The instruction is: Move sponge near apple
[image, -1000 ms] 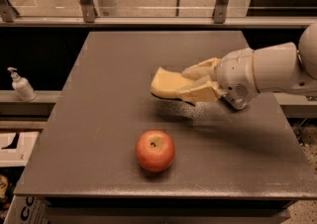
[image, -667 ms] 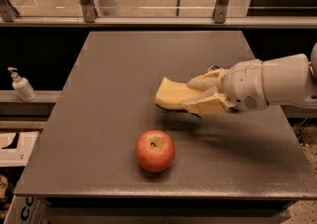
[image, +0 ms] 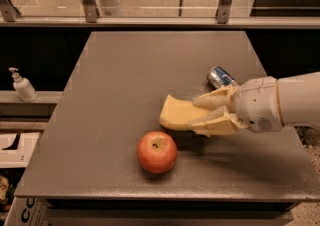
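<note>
The pale yellow sponge point(image: 176, 113) is held in my gripper point(image: 200, 115) just above the grey table, a little up and to the right of the apple. The red-orange apple point(image: 157, 152) rests near the table's front edge. My gripper comes in from the right on a white arm, and its pale fingers point(image: 212, 125) are shut on the sponge's right end. The sponge's left end sticks out toward the apple, with a small gap between them.
A silver-blue soda can point(image: 220, 77) lies on its side just behind the gripper. The grey table point(image: 130, 70) has its front edge close below the apple. A white pump bottle point(image: 22, 86) stands on a ledge at the left.
My gripper has carried the sponge down and toward the front, closer to the apple. The soda can behind it has come into view. The apple has not moved.
</note>
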{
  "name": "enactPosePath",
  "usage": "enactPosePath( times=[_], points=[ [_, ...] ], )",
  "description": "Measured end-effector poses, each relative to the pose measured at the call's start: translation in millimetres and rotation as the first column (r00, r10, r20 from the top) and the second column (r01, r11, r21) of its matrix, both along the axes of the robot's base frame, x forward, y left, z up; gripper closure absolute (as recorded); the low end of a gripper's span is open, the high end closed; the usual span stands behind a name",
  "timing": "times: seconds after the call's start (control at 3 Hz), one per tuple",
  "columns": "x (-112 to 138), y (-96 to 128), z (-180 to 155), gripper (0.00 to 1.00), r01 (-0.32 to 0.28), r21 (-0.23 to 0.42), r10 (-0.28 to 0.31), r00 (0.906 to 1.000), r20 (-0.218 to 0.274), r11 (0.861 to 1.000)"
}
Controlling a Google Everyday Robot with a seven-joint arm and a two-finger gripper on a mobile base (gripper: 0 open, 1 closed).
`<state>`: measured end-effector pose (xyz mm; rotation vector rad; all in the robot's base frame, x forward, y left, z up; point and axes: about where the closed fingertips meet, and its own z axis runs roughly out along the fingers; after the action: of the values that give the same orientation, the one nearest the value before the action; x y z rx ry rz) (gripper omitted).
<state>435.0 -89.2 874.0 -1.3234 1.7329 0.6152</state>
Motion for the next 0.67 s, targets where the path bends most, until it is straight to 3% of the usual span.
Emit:
enactPosePath(
  times=[0.67],
  points=[
    [-35.8, 4.0, -21.4, 1.00, 0.007, -0.018, -0.008, 0.9994, -0.033, 1.000]
  ],
)
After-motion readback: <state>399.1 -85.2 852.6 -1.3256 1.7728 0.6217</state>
